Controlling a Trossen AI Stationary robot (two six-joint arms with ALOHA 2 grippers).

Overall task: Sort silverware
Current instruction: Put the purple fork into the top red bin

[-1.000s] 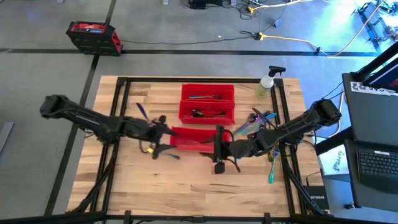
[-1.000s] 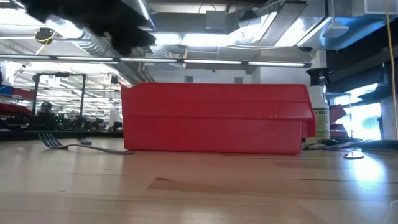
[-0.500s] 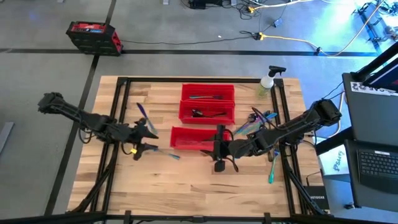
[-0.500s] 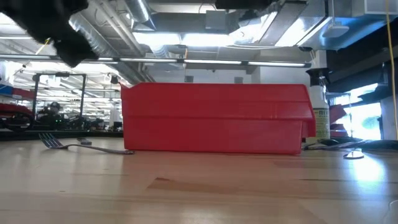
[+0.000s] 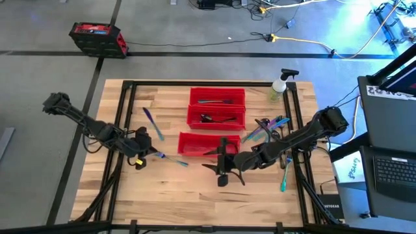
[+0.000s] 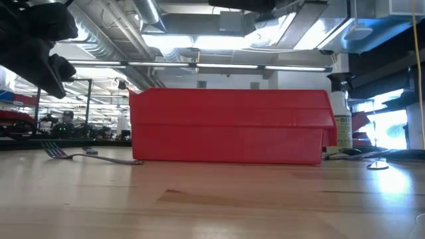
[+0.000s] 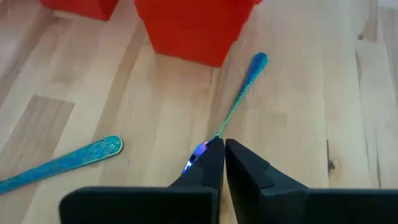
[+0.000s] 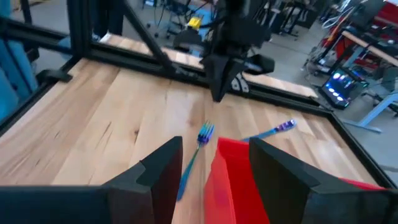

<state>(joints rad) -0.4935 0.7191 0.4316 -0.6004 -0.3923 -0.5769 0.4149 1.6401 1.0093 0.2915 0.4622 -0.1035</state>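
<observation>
Silverware is the matter under inspection, and we find it only partly sorted. One iridescent fork lies flat on the wooden surface, just beside the near red bin on its left side, tines pointing away from the bin. One loose piece lies farther back on that side, a cluster sits to the right of the bins, and a teal piece lies alone near the right edge. The middle bin and the far bin each hold a few items, which we take as the sorted share; the greater part remains outside.

The left claw is clenched, fingertips pressed together over the fork's tine end. The low view shows the fork resting on the surface with the claw well above it, so we judge that nothing is grasped. Its position over that end suggests the fork is the piece in hand for this step.

The right claw hangs at the front of the near bin, released, with nothing between its fingers. It points across the bin's corner toward the fork and the left arm; we read this as waiting.

A spray bottle stands at the far right corner, well apart from the work.
</observation>
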